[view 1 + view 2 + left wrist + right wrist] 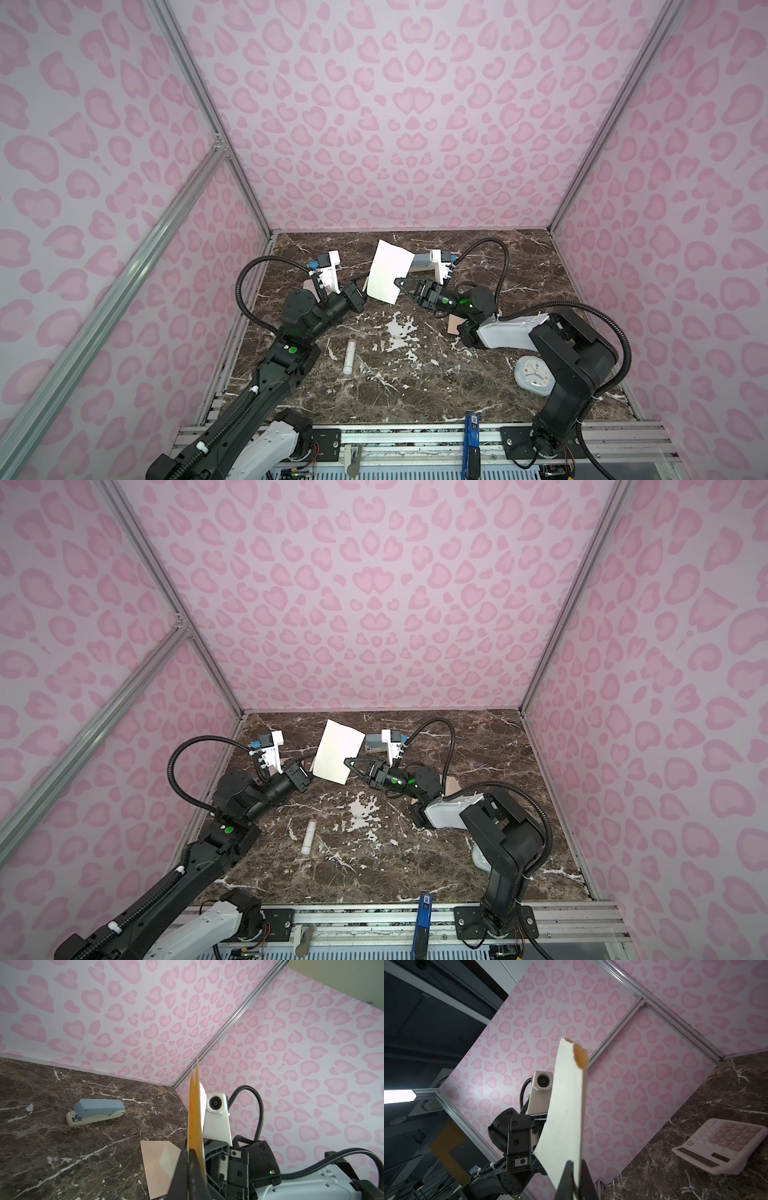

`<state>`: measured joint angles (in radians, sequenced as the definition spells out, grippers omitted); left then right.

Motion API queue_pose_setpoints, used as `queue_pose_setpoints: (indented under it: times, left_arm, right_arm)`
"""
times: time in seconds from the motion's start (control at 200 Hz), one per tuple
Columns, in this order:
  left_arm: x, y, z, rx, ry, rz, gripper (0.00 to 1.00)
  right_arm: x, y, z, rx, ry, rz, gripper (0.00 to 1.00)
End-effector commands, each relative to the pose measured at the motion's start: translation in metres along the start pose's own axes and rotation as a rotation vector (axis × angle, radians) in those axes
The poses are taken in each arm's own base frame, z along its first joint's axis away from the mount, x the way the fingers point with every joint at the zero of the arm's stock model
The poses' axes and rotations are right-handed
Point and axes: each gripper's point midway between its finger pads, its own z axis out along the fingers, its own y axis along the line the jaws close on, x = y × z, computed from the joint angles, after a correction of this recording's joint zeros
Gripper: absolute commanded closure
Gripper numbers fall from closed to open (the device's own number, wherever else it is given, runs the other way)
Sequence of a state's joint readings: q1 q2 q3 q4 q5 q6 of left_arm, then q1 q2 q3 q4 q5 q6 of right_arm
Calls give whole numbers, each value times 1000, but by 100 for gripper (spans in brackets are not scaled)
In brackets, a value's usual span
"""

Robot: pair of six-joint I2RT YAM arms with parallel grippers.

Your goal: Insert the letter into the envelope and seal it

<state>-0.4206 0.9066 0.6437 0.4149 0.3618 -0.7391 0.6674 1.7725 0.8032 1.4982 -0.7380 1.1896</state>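
The letter (pixel 386 270) (pixel 334 752) hangs tilted in the air above the far middle of the marble table, its plain pale back showing in both top views. My left gripper (pixel 365 295) (pixel 188 1150) is shut on its lower left edge. Edge-on in the left wrist view, the letter (pixel 195 1115) looks yellowish. My right gripper (pixel 397 282) (pixel 576 1162) is shut on the right edge of the letter (pixel 566 1109). The peach envelope (pixel 455 323) (pixel 155 1165) lies flat on the table, largely hidden under my right arm, its paler flap showing in the left wrist view.
A blue-grey stapler (pixel 97 1110) (pixel 419 259) lies at the back behind the letter. A white tube (pixel 349 356) lies mid-table. A pale round clock (pixel 534 372) sits under my right arm's elbow. A pink calculator (pixel 724 1145) lies far left by the wall.
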Motion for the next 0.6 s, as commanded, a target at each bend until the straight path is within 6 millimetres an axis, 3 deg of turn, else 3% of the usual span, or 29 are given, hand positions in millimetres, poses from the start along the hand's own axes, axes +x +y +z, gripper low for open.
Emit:
queue_pose_setpoints:
  times: [0.0, 0.15, 0.335, 0.445, 0.58, 0.595]
  left_arm:
    - [-7, -4, -2, 10, -26, 25, 96]
    - [-9, -5, -3, 3, -28, 34, 96]
    - [-11, -6, -6, -13, -29, 56, 88]
    - [-12, -4, -9, -34, -28, 72, 80]
    - [-14, 1, -16, -80, -32, 101, 65]
    - [-14, 1, -17, -84, -33, 103, 59]
  right_arm:
    - [-4, 12, 1, -49, -9, -44, 92]
    - [-4, 13, 2, -55, -6, -43, 96]
    - [-6, 16, 2, -58, -3, -48, 100]
    - [-9, 16, 2, -50, 0, -57, 100]
    - [-12, 17, 2, -34, 9, -72, 100]
    - [-12, 16, 2, -31, 10, -75, 100]
